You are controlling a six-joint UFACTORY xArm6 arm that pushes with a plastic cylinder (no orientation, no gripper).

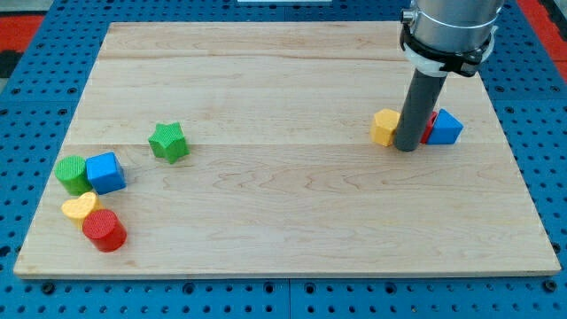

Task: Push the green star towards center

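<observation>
My tip (407, 147) has no jaws. It sits between the yellow block (384, 127) and red block (431, 129), far from the green star (167, 142) at 9 o'clock.

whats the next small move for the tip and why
Probably slide my tip toward the view's left, round to the far left side of the green star. My tip sits by the yellow block at right, far from the star, which lies left of center.
</observation>
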